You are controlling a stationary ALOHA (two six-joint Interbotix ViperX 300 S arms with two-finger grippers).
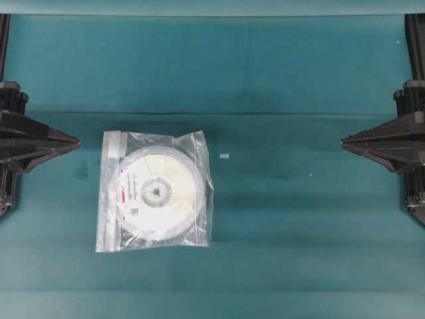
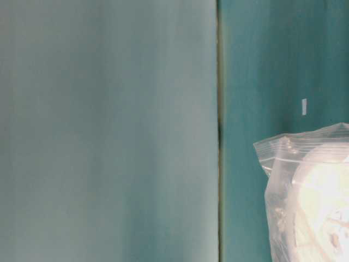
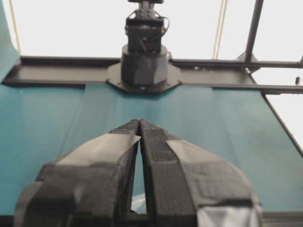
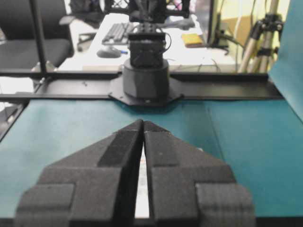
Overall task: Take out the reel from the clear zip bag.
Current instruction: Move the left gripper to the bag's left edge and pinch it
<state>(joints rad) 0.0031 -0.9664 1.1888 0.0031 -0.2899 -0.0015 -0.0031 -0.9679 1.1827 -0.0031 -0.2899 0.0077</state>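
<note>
Over teal table, left fingers [image 3: 139,124] closed, empty, right fingers [image 4: 143,124] likewise

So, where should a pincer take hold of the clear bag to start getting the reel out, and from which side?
Probably at the whitish zip strip, which runs along the edge of the bag facing the left pincer. That strip lies flat and clear of the reel, so it can be pinched alone. The left pincer is the nearer one and could come in from its own side.

The reel [image 1: 154,193] lies inside the clear zip bag [image 1: 154,191], which lies flat on the table [image 1: 299,219]. Seen from overhead, a small tag [image 1: 224,156] lies just right of the bag's upper corner. The left gripper [image 1: 74,141] sits left of the bag and the right gripper [image 1: 345,141] well apart to its right.
</note>
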